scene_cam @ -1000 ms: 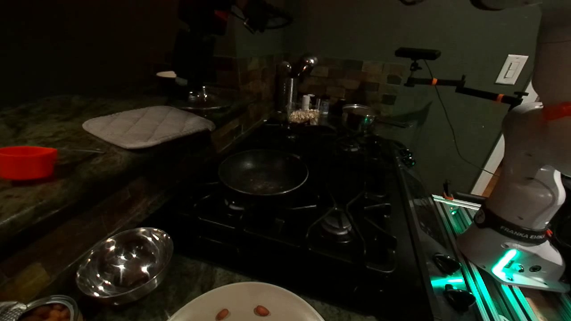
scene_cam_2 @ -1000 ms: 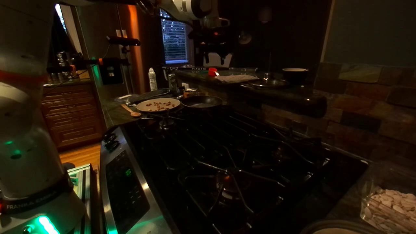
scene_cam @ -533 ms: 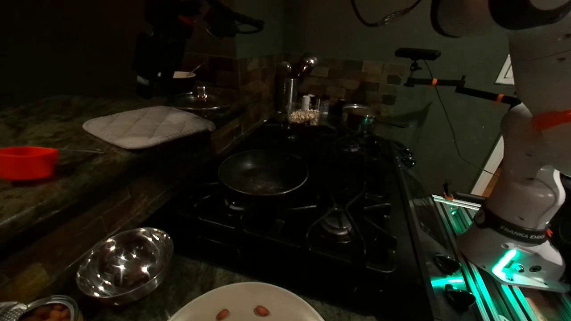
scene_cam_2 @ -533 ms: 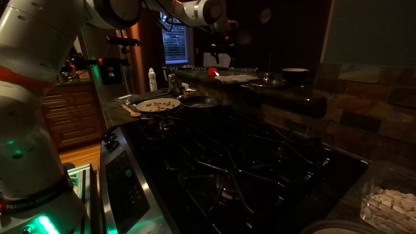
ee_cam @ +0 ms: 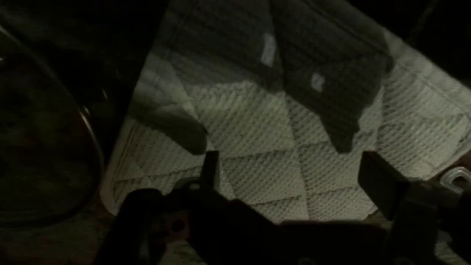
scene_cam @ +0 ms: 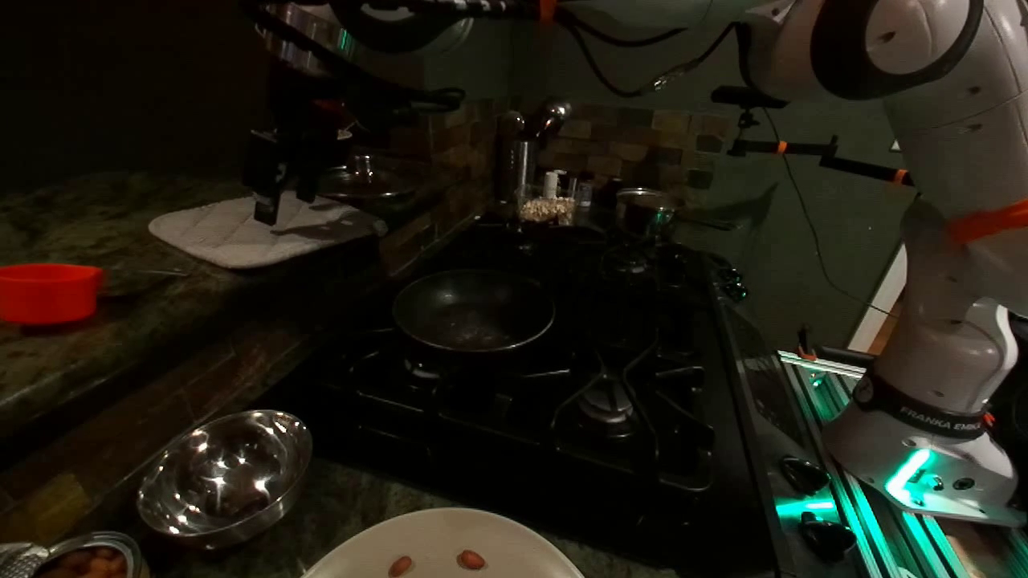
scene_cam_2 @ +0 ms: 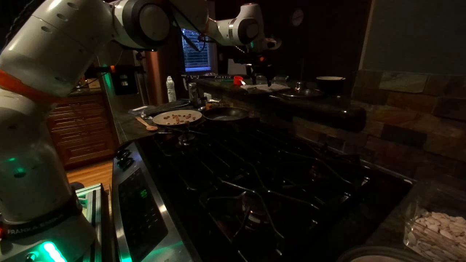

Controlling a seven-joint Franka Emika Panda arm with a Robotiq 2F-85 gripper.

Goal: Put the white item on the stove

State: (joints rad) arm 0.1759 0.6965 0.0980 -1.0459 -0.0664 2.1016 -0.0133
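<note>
The white item, a flat quilted white pad, lies on the raised stone counter in both exterior views (scene_cam: 221, 241) (scene_cam_2: 249, 88). It fills much of the wrist view (ee_cam: 250, 125). My gripper (scene_cam: 286, 209) points down over the pad, and it also shows in the other camera's exterior picture (scene_cam_2: 261, 83). In the wrist view the gripper (ee_cam: 290, 156) is open, its fingers wide apart with only the pad's surface beneath. Finger shadows fall on the pad; I cannot tell whether the tips touch it. The black stove (scene_cam: 514, 409) sits lower, beside the counter, and spans an exterior view (scene_cam_2: 225, 171).
A frying pan (scene_cam: 474, 313) sits on the stove. A glass lid (scene_cam: 365, 181) lies close behind the pad, also in the wrist view (ee_cam: 48, 129). A red cup (scene_cam: 48, 293) stands on the counter. A metal bowl (scene_cam: 225, 482) and a plate (scene_cam: 434, 538) are below.
My gripper has come down from above the counter to just over the white pad, its shadow now on the pad. The pad has not moved.
</note>
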